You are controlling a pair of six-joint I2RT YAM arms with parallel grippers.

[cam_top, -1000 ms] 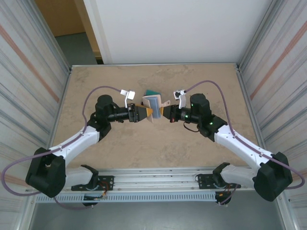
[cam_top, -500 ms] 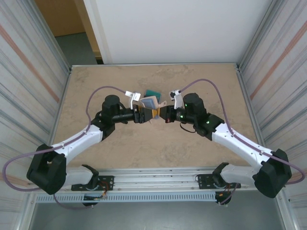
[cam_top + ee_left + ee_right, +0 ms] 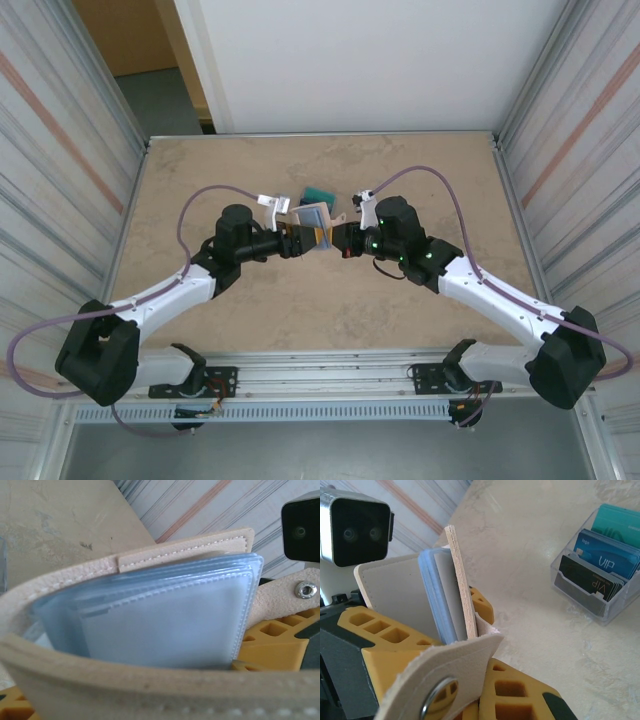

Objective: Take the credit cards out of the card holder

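Beige stone counter between ribbed metal walls: from above, the left hand and right hand meet mid-counter, the right clamped on one side of the open card holder, the left still part open around it. The credit cards sit just beyond. At the left wrist, the pale blue sleeves look bare. At the right wrist, teal, blue and dark cards stand in a clear tray. Probably nearly finished; whether a card hides inside, I cannot tell.

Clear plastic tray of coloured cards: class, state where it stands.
In the top view, the clear plastic tray stands on the beige table near centre, just beyond the tan card holder between both arms.
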